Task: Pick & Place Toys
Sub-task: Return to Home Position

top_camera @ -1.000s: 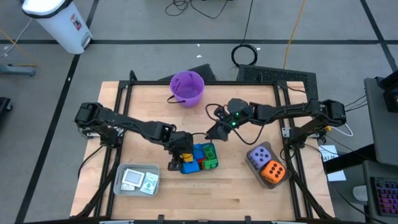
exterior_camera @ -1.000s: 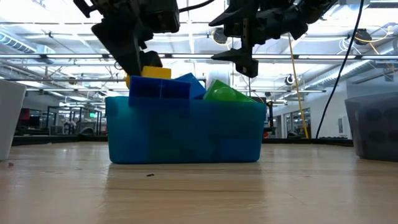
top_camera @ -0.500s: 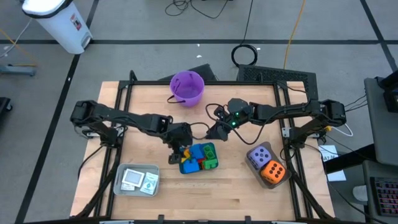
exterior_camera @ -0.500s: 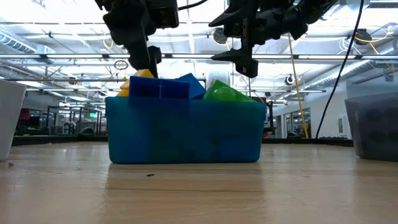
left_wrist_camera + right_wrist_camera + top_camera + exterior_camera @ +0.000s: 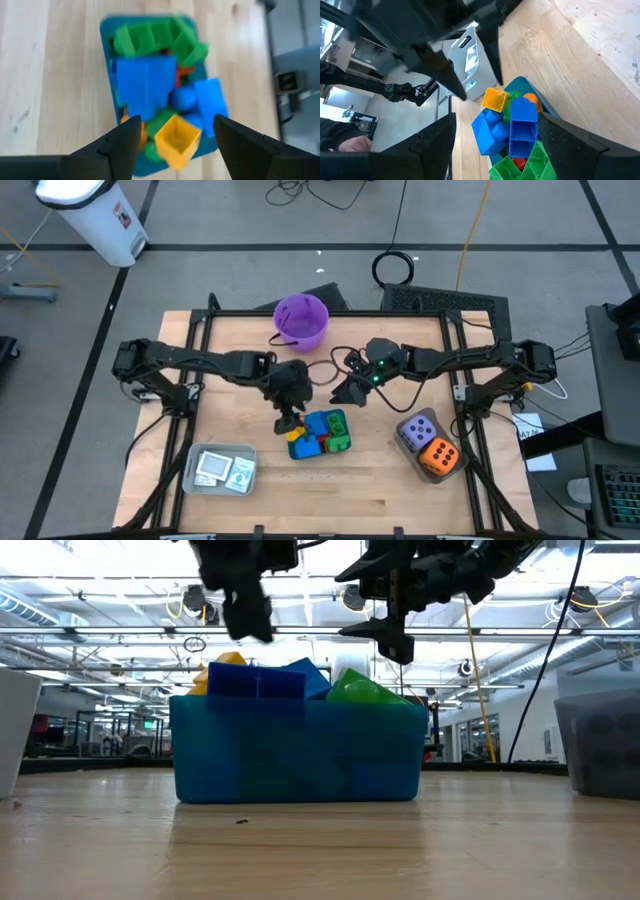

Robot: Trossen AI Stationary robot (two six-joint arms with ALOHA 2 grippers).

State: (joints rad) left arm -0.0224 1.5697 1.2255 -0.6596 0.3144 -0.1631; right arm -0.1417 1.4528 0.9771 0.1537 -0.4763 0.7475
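Observation:
A teal tray near the table's middle holds a heap of blue, green, red and orange bricks. A yellow brick lies tilted on the heap at the tray's left end. My left gripper hangs open above that end and touches nothing. My right gripper hovers open just beyond the tray's far edge, with nothing between its fingers. A purple die and an orange die sit in a grey tray at the right.
A purple bucket stands at the table's far edge. A grey tray with white-and-blue cards lies at the near left. Bare wood shows between this tray and the teal one, and along the near edge.
My left gripper has let go of the yellow brick, which now lies tilted on the heap at the tray's left end. The gripper has then risen and drawn back toward the table's far edge.

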